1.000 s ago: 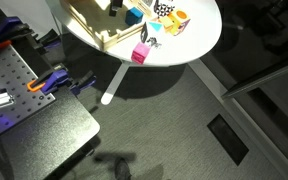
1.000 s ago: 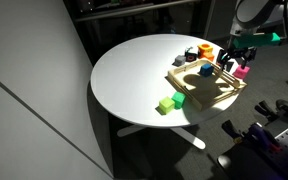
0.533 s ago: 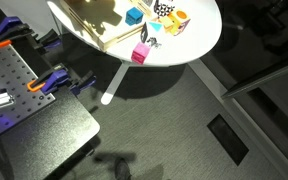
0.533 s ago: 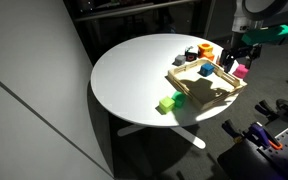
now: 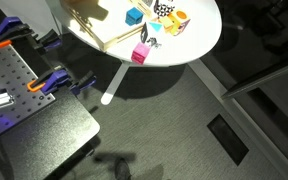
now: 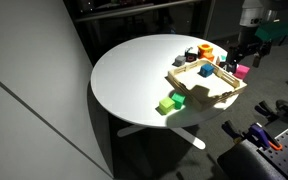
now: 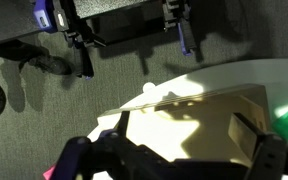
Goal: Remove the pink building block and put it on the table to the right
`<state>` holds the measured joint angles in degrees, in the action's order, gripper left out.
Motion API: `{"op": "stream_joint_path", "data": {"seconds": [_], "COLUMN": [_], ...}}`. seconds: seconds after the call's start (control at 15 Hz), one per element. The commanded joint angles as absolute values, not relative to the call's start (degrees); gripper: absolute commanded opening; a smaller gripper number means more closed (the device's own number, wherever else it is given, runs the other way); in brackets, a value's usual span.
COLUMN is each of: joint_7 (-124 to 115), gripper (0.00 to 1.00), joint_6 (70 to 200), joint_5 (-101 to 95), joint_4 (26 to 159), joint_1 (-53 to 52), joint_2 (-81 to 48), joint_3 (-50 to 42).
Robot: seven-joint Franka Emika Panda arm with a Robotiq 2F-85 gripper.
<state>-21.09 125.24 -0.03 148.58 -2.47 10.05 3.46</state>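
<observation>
at the table's [image 5: 199, 38] rim the pink block [image 5: 140, 53] sits flat on the white top. it's outside the tray [image 5: 89, 22] and just beside its edge, roughly 5 o'clock off the tray in that exterior view. blue block [image 5: 134, 15] is a separate thing further in, not my target.

claw [image 6: 246, 58] hangs above the table edge in an exterior view. the pink block is right under it and slightly off, about 7 o'clock from the tips, near but not touching as far as i can tell. wrist view agrees: jaws stand wide apart with nothing between them, only tray wood behind, and a sliver of pink at 7 o'clock outside one jaw. so the claw is empty and spread.

block is cube-like with no long axis worth lining up, so any square approach works. one arm only.

my read: the block looks set down on the table already, and what's left is lifting clear. the move turns on that 7 o'clock offset, so i'd go straight up and not sideways. the block is close to the rim and a nudge could tip it off.
</observation>
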Motion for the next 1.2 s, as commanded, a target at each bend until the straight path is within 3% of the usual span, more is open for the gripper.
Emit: {"op": "stream_joint_path", "data": {"seconds": [0.0, 0.53, 1.13], "joint_7": [-22.71, -24.76, -23.54], "gripper": [1.0, 1.0, 1.0], "joint_6": [124.8, 126.8, 126.32], "joint_5": [-1.47, -3.34, -2.09], "joint_4": [152.35, 156.42, 155.91], "joint_1": [-2.38, -1.69, -1.99], "joint_2": [17.01, 24.9, 24.16], "joint_3": [5.19, 8.73, 8.89]}}
